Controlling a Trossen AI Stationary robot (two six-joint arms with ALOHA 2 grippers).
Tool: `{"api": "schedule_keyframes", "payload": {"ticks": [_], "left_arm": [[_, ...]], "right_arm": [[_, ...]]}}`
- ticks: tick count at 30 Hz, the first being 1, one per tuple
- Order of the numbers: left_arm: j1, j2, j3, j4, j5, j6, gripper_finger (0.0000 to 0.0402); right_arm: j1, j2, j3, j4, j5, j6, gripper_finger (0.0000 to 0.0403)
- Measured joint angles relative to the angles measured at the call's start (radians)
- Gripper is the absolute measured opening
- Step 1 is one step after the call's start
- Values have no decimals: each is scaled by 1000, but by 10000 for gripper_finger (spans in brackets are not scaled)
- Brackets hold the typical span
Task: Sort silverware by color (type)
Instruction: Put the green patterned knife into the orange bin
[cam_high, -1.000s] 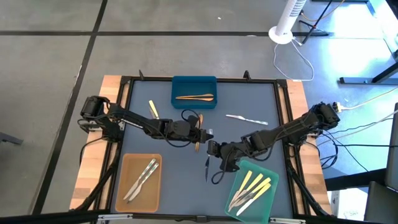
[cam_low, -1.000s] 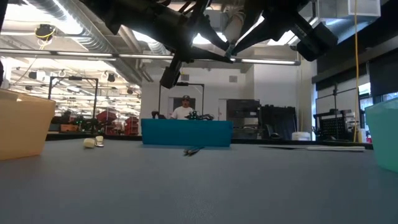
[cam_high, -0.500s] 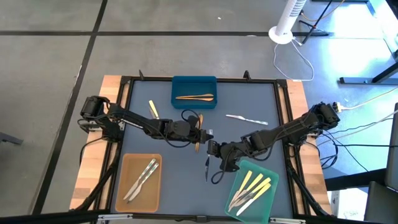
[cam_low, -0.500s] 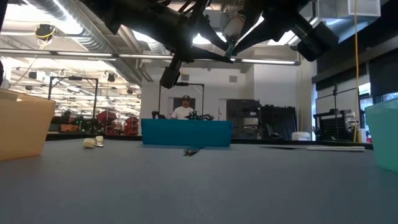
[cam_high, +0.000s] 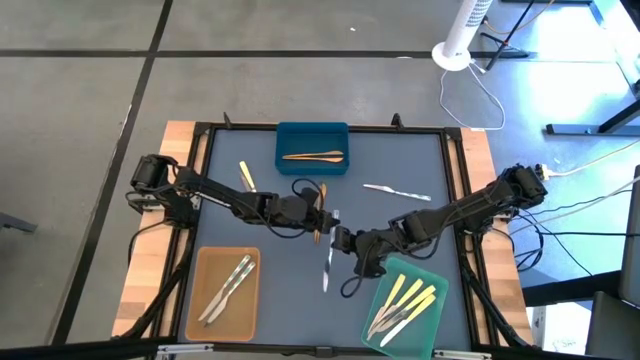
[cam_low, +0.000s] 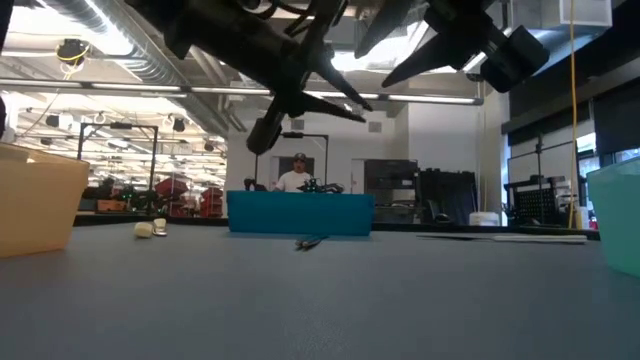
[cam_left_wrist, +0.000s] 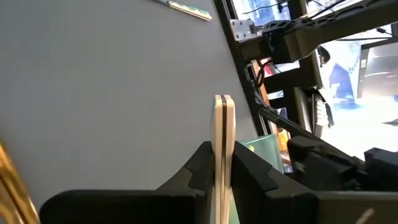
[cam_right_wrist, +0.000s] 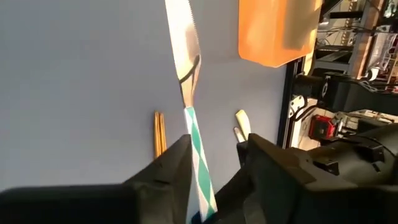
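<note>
Shows grey desk (cam_high: 400, 150) carrying blue tray (cam_high: 283, 150), tan tray (cam_high: 205, 300) and green tray (cam_high: 430, 275), each holding silverware. Finds left pincer (cam_high: 322, 215) above mid-desk, clamped on silvery knife (cam_left_wrist: 222, 137). Finds right pincer (cam_high: 338, 240) just beside, fingers spread, silvery knife (cam_right_wrist: 183, 37) between them.

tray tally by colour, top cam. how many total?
Blue tray: 1
Tan tray: 1
Green tray: 1
Total: 3
</note>
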Motion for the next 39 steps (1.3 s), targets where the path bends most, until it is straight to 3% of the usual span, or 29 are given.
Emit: {"api": "schedule_keyframes", "payload": {"ticks": [4,10,25,32,39], "left_arm": [[0,-1,0,5,0,14,35],[9,-6,0,-8,41,113,35],[80,-76,1,-105,391,240,35],[43,-225,8,-277,390,276,32],[-53,-381,9,-558,341,265,31]], "right_arm": [[0,0,0,-2,0,59,172],[4,0,-1,-3,0,288,177],[115,1,-1,-16,28,594,177],[117,1,-2,-63,31,671,177],[117,2,-3,-67,46,673,177]]}}
